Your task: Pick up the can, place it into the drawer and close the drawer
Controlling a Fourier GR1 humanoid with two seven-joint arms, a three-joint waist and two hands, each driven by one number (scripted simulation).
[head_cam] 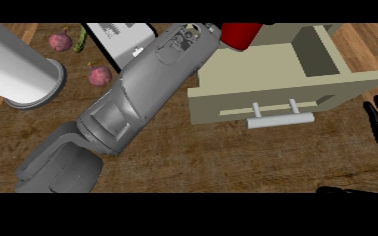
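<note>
- Up at the view's top, the red can (240, 35) sits over the open drawer's (251, 75) back, its long axis tilted slightly off vertical.
- Left forearm (140, 90) reaches it; that hand is cut off, grip unclear.
- Right hand (371, 117) shows fingers at the right edge.
- Two radishes (100, 75) lie left.

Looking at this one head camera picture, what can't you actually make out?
- Left hand: cut off in the head view by the upper band.
- Red cylindrical can: its top is cut off by the upper band.
- Right hand: cut off by the right edge.
- Beige open drawer: its back left corner is covered by the can.
</note>
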